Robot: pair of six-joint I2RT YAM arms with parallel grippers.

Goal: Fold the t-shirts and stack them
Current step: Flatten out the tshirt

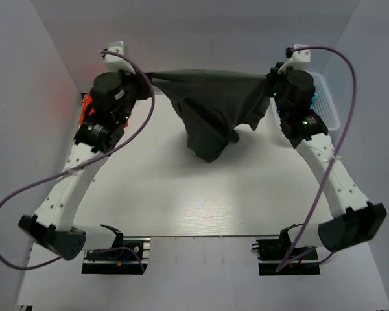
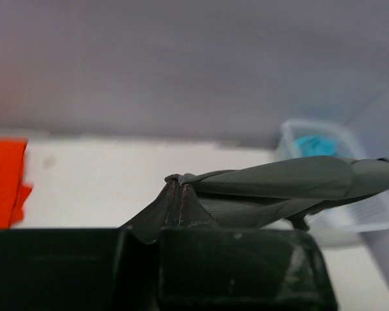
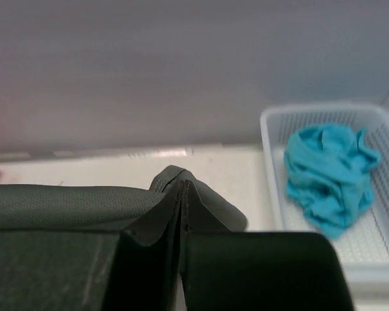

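My left hand (image 1: 146, 79) and right hand (image 1: 270, 78) each pinch tight on the grey t-shirt (image 1: 211, 113) top edge, upper centre: limp, light cloth, so I'd grip at corners.

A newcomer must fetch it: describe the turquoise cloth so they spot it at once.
Start at the table's far right edge, where a white perforated basket stands. The turquoise cloth lies crumpled inside it. It is the only blue fabric: the charcoal shirt hangs stretched between the left gripper and right gripper, and the orange-red shirt lies at the far left.
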